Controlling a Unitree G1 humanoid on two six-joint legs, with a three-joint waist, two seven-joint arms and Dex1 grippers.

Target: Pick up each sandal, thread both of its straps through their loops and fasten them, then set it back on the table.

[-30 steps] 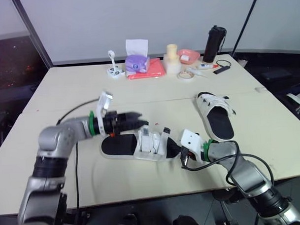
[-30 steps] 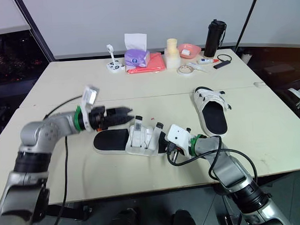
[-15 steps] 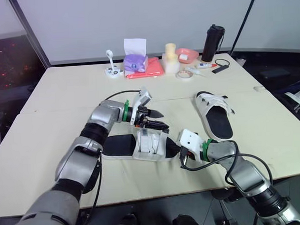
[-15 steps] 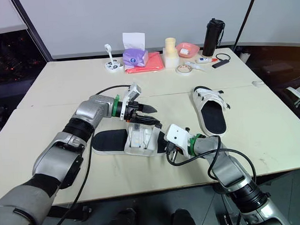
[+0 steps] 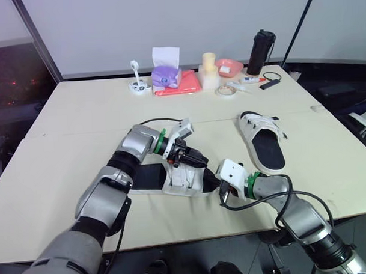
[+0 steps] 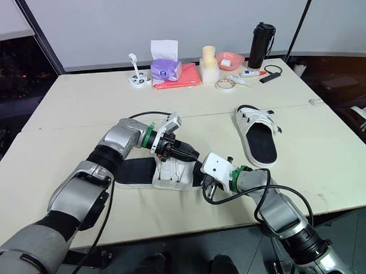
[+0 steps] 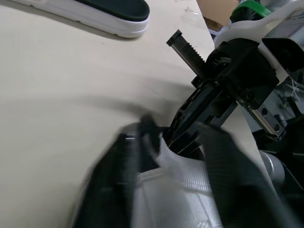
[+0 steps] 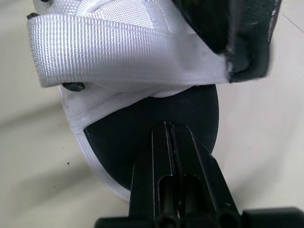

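Beige table (image 5: 62,117): near sandal (image 5: 149,177) lies between grippers. Left gripper (image 5: 194,157) spread astride its strap (image 7: 190,185); right gripper (image 8: 167,127) pressed together at the toe. Best pinch the strap end squarely before threading.

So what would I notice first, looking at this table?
Two grippers meet at a white sandal near the table's front edge: the left gripper, open, over its straps, the right gripper, shut, at one end. A second sandal lies apart to the right; a tissue box and black bottle stand at the far edge.
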